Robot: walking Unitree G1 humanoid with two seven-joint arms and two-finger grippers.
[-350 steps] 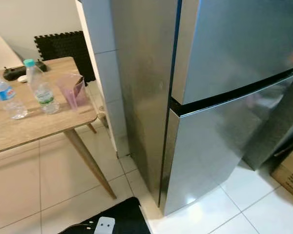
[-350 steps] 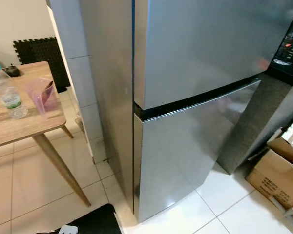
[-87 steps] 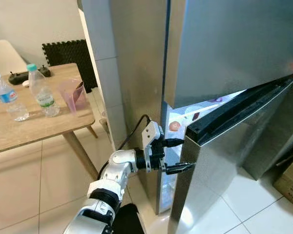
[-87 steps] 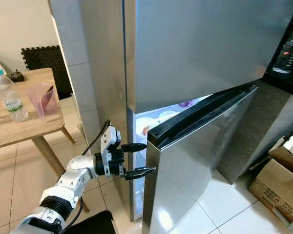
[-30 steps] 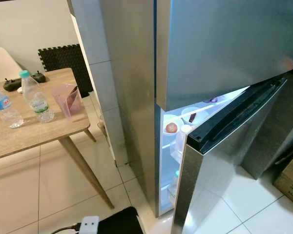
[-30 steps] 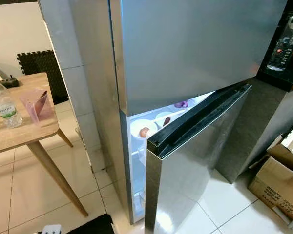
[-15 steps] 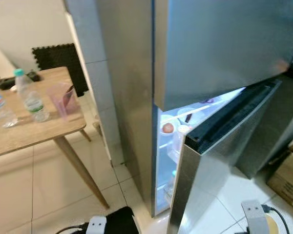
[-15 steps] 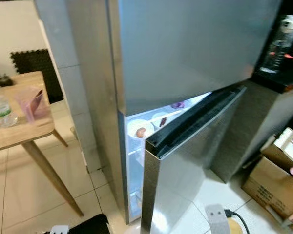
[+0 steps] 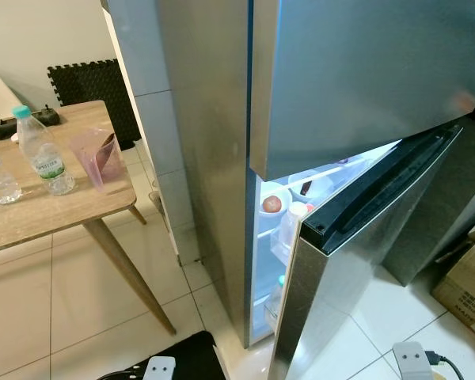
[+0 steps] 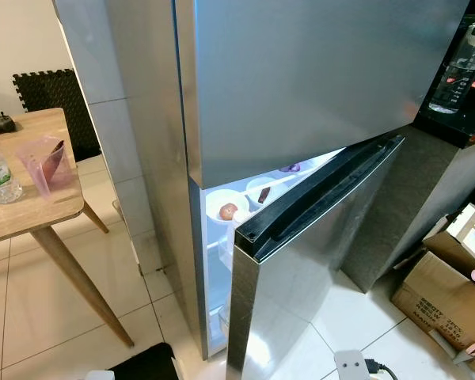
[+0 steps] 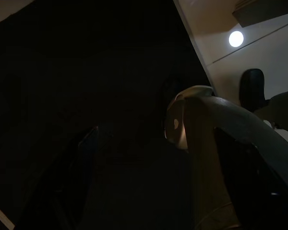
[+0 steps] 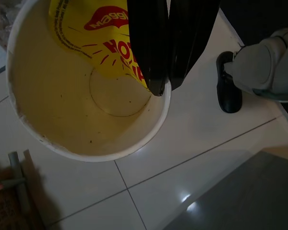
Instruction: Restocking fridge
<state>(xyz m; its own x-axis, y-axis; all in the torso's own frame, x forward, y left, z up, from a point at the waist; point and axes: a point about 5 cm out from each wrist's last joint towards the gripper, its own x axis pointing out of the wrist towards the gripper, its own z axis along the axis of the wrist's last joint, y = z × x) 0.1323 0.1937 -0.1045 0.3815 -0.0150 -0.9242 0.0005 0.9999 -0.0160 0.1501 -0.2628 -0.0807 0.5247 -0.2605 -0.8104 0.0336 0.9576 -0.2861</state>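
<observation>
My right gripper (image 12: 163, 88) is pinched tight on the rim of an empty noodle cup (image 12: 81, 96) with a yellow Maggi label, low over the white floor tiles (image 12: 149, 191). My left arm hangs in shadow; I cannot tell its gripper's state. Ahead, the fridge (image 9: 222, 158) has its lower door (image 9: 356, 261) ajar, its lit shelves holding bowls (image 10: 226, 207). Two water bottles (image 9: 41, 150) stand on the wooden worktop (image 9: 55, 207).
</observation>
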